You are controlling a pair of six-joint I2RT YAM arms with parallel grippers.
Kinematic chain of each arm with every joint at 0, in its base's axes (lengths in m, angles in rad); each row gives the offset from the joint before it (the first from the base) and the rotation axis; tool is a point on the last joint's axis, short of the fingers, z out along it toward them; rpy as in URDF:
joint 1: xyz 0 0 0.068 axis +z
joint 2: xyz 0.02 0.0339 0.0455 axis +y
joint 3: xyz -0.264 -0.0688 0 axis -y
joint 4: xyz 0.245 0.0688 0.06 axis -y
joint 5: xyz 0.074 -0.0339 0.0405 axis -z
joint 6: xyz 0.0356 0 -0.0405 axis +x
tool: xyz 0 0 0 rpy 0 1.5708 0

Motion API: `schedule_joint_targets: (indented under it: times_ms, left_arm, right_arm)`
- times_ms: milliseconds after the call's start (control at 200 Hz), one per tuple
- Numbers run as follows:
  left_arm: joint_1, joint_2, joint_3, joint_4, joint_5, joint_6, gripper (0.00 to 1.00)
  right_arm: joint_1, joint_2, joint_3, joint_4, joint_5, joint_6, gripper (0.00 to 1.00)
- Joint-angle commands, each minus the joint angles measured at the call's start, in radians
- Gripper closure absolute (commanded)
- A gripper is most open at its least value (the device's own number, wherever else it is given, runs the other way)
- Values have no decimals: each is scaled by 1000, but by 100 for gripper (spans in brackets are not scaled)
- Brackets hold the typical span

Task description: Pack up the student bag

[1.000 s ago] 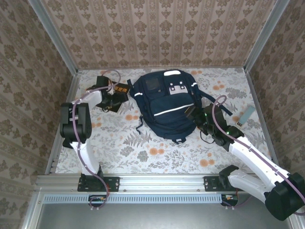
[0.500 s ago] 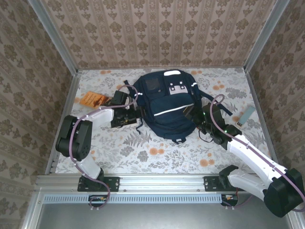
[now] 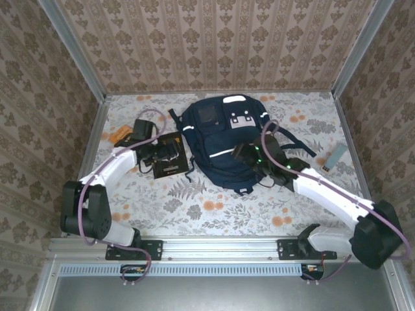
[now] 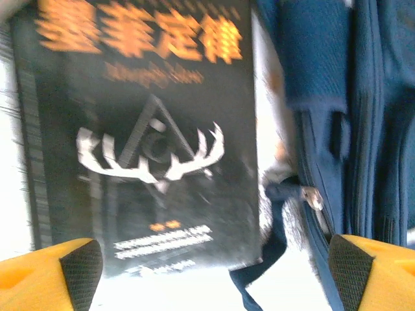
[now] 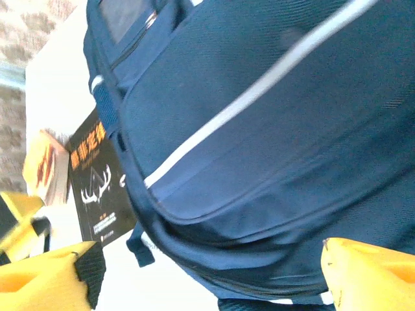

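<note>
we see the left gripper released, jaws wide, a black book just ahead; the right gripper likewise released, the student bag ahead of it.

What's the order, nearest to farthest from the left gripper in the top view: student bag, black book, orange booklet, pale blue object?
1. The black book, directly beneath the left gripper.
2. The student bag, just to its right.
3. The orange booklet, farther off to its left.
4. The pale blue object, far right.
</note>
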Motion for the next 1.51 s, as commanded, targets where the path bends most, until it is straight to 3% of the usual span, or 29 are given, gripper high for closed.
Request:
schedule_joint_targets:
  times_ms: [0, 175, 315, 495, 785, 1115, 1500]
  left_arm:
    - [82, -52, -79, -4, -15, -10, 11]
    - [198, -94, -179, 50, 4, -55, 21]
    - [261, -137, -230, 67, 31, -71, 23]
    - [297, -209, -264, 54, 9, -74, 21]
    - [308, -257, -306, 60, 4, -90, 16]
    - [310, -303, -314, 44, -19, -99, 13]
    - [305, -387, -350, -35, 19, -90, 12]
  right_arm:
    - [91, 150, 149, -63, 49, -102, 17]
    - [237, 498, 496, -149, 73, -190, 31]
    - [316, 758, 803, -227, 86, -251, 38]
    - [329, 1004, 1053, -261, 91, -249, 42]
    - [319, 1220, 1274, -345, 70, -278, 40]
    - [348, 1224, 1140, -462, -69, -254, 39]
    - [443, 904, 653, -305, -216, -245, 39]
